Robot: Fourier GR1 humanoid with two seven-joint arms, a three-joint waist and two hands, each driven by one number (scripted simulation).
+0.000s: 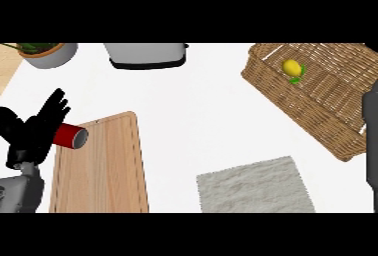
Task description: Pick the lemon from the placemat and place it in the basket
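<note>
The yellow lemon (pixel 292 66), with a small green leaf beside it, lies inside the wicker basket (pixel 325 131) at the upper right. Near the bottom centre, the pale grey placemat (pixel 251 185) has nothing on it. My left hand (pixel 33 132) rests open at the left edge with its fingers pointing up, far from the lemon. Along the right edge, beside the basket, only a grey strip of my right forearm (pixel 370 145) is visible. The right hand itself is out of the picture.
A red can (pixel 71 136) lies on its side at the top left corner of a wooden cutting board (pixel 100 170), right beside my left hand. A potted plant (pixel 46 54) and a grey appliance (pixel 145 55) stand along the back edge.
</note>
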